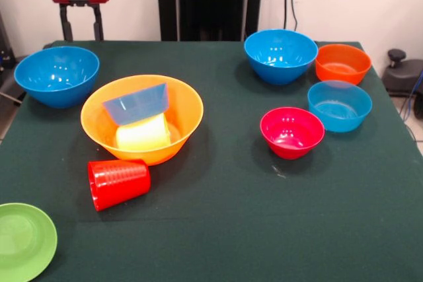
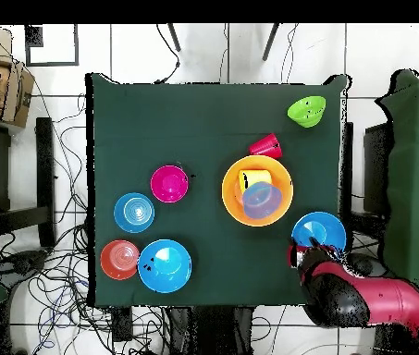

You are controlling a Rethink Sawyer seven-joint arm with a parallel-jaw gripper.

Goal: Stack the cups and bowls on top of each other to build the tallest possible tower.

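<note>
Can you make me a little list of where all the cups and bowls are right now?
big yellow-orange bowl: holds the yellow cup and a pale blue bowl, tilted
red cup: on its side beside the big bowl
deep blue bowls: one at each far end
orange bowl, pink-red bowl, other pale blue bowl: grouped together
green bowl: near corner
claw: open and empty

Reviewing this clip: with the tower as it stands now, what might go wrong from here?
1. Inside the big bowl the yellow cup lies on its side and a pale blue bowl leans tilted on it. Anything placed on top would probably slide off.
2. The red cup lies on its side next to the big bowl, so it may roll if nudged.
3. The green bowl sits at the table's corner, so a push might send it off.
</note>
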